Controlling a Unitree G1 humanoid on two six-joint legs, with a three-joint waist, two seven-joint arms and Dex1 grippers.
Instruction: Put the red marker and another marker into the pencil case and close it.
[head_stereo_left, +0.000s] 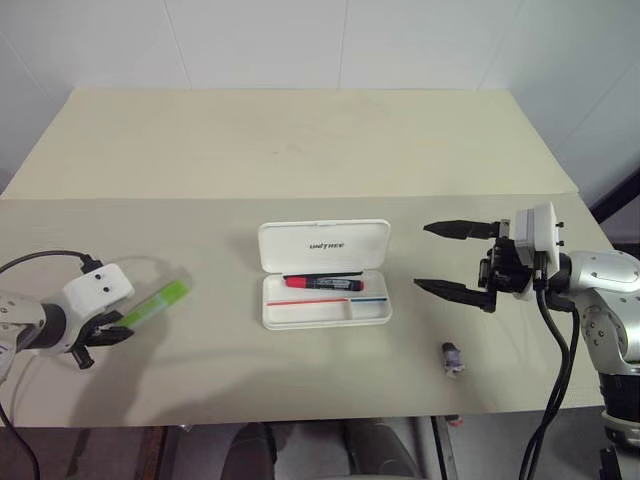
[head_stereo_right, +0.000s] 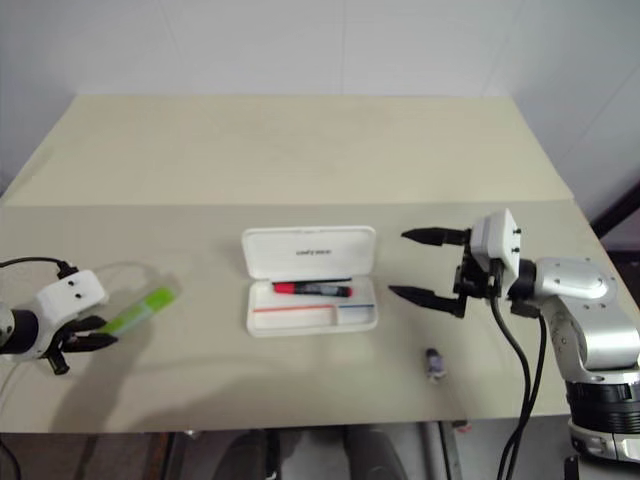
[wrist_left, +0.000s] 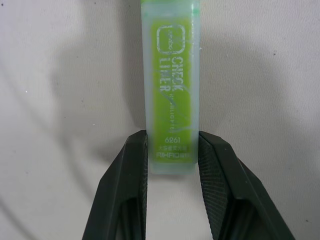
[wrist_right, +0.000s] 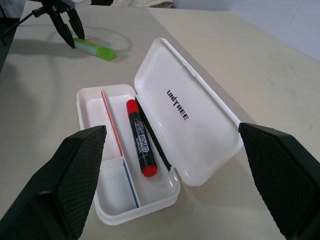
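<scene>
The white pencil case (head_stereo_left: 325, 318) lies open at mid-table, its lid (wrist_right: 200, 95) folded back. Inside its rear compartment rests the red marker (head_stereo_left: 322, 283), red-capped with a black barrel (wrist_right: 140, 137). At the table's left lies the light green marker (head_stereo_left: 160, 300). My left gripper (head_stereo_left: 118, 330) is shut on the near end of it, and both pads (wrist_left: 135, 165) press the sides of the green marker (wrist_left: 172, 90). To the right of the case my right gripper (head_stereo_left: 420, 256) hovers open, pointing left at the case with nothing between its fingers.
A small dark grey stub (head_stereo_left: 453, 358) lies near the front edge, right of the case. A black cable (head_stereo_left: 40, 258) curves over the table by my left arm. The far half of the beige table (head_stereo_left: 300, 140) is bare.
</scene>
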